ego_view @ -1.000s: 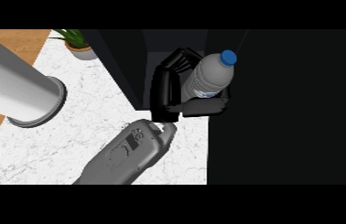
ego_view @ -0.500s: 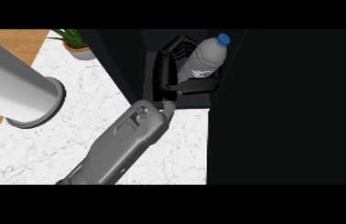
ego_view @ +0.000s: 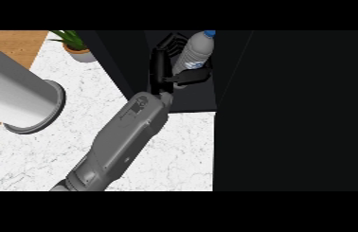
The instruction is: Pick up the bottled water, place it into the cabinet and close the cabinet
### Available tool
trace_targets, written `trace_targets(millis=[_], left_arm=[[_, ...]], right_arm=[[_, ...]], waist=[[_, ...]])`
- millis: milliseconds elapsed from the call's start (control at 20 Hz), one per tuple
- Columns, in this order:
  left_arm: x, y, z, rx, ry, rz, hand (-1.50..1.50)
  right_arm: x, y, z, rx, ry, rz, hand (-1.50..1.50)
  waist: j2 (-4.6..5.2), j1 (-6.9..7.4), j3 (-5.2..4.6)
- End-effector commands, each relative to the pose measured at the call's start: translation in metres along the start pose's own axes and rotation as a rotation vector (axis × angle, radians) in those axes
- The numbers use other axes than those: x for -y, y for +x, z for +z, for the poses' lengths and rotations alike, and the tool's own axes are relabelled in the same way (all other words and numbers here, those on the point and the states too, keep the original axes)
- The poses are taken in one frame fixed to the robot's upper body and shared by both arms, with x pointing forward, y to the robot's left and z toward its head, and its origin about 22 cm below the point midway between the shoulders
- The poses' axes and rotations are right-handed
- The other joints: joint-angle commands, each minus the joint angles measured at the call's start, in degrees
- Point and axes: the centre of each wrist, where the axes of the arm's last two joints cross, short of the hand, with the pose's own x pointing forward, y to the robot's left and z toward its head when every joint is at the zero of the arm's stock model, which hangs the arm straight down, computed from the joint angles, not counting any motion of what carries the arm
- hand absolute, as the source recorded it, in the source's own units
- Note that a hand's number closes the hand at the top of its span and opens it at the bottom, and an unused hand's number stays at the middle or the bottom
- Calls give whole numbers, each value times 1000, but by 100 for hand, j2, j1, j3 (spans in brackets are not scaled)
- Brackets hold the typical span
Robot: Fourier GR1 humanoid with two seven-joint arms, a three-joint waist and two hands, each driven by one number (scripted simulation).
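Head view. One forearm comes up from the lower edge, left of centre, and reaches into the dark cabinet (ego_view: 231, 75). By its place in the view I take it for the left arm, though I cannot be sure. No second hand shows.

Left hand (ego_view: 168, 70) is black against the black interior and hard to read. Fingers are curled round the lower half of the bottle (ego_view: 194, 51), thumb across the front. It has hold of the bottle.

Bottle: clear, blue cap up, tilted slightly right. It sits inside the cabinet opening, near the back, base hidden by the hand. Cannot tell whether it rests on the cabinet floor or hangs just above.

Cabinet door: a tall dark panel fills the right of the view, likely the open door, edge unclear.

On the white marble desk (ego_view: 70, 146): a grey cylinder (ego_view: 24, 101) at left, a potted plant (ego_view: 76, 46) at the top left. Both well apart from the arm.

Step in hand, by my reading: setting the bottle down inside.

To do it well:
- Lower until the base is flat, bottle upright.
- Open the fingers fully before moving off.
- Draw the hand straight back, not sideways, so the bottle is not tipped.
- Clear the forearm from the opening before swinging the door.
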Motion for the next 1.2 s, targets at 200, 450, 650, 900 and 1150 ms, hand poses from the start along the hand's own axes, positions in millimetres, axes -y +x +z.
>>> trace_targets(millis=[200, 450, 650, 900, 1150], left_arm=[[-4, -8, -23, 32, 42, -55, 150], [-6, -19, -30, 26, 7, -231, 150], [-21, -21, -43, 35, -2, -278, -150], [-20, -21, -50, 20, 6, -303, -150], [-18, -16, -55, 9, 5, -249, -150]], right_arm=[[-4, 27, -9, 71, 10, -66, -150], [-6, 18, -10, 81, 3, -55, -150], [-14, 21, -18, 86, 8, -82, -150], [0, 0, -16, 86, 9, -54, -150], [-2, 17, -13, 85, 36, -51, -150]], waist=[[21, -91, -1], [8, -47, 3], [42, -45, -3], [39, -69, 3], [49, -140, -1]])
